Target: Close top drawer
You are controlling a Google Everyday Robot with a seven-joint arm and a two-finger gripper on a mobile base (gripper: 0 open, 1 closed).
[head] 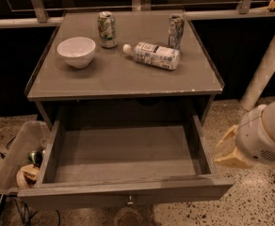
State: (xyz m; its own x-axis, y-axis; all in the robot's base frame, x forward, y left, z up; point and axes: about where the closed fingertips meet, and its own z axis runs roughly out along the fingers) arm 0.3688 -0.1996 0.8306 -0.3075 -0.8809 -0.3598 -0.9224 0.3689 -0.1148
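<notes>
The top drawer (123, 154) of the grey cabinet stands pulled far out toward me, empty inside. Its flat front panel (128, 192) runs along the bottom of the view, with a small metal knob (129, 201) at its centre. My gripper (229, 149), cream-coloured on a white arm, hangs at the right, just outside the drawer's right side wall and near its front corner, apart from the drawer.
On the cabinet top (123, 74) stand a white bowl (76, 51), two cans (107, 28) (176, 30) and a lying plastic bottle (152, 55). A clear bin (16, 159) with scraps sits left of the drawer. A white post (267, 65) slants at right. Speckled floor lies around.
</notes>
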